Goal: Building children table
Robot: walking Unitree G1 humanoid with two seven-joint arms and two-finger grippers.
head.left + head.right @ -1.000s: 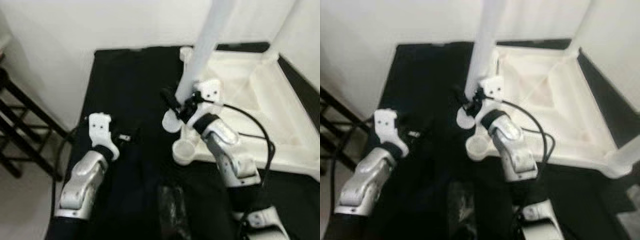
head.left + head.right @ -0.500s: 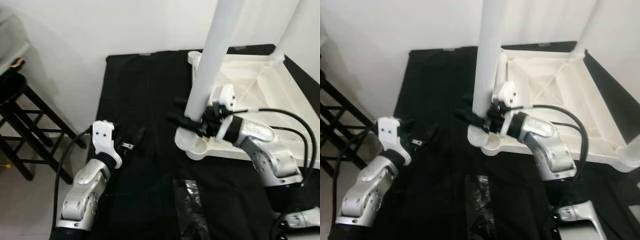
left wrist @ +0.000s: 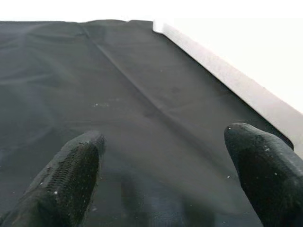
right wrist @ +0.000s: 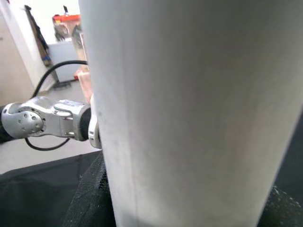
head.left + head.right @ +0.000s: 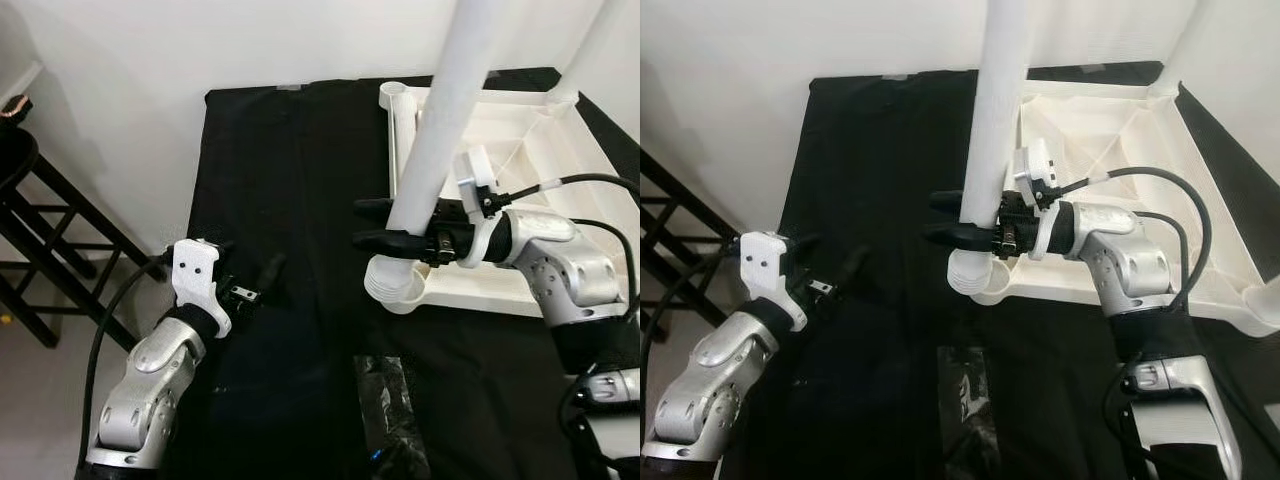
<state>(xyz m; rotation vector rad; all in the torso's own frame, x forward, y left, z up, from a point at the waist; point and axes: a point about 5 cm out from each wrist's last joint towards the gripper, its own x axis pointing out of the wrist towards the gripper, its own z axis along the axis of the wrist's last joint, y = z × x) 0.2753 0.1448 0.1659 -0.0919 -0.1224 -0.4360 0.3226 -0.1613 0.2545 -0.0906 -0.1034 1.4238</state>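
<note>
1. Cloth (image 5: 290, 180): spread over a table, against the wall.
2. Upturned tabletop (image 5: 520, 170): on the cloth, to the right.
3. Table leg (image 5: 440, 130): upright at the tabletop's near-left corner; right gripper (image 5: 378, 226) straddles it.
4. Left gripper (image 5: 262, 280): over the cloth, left of the tabletop.
5. Stool (image 5: 40, 240): far left, off the cloth.
6. Plastic bag (image 5: 385, 400): on the cloth, nearest.
</note>
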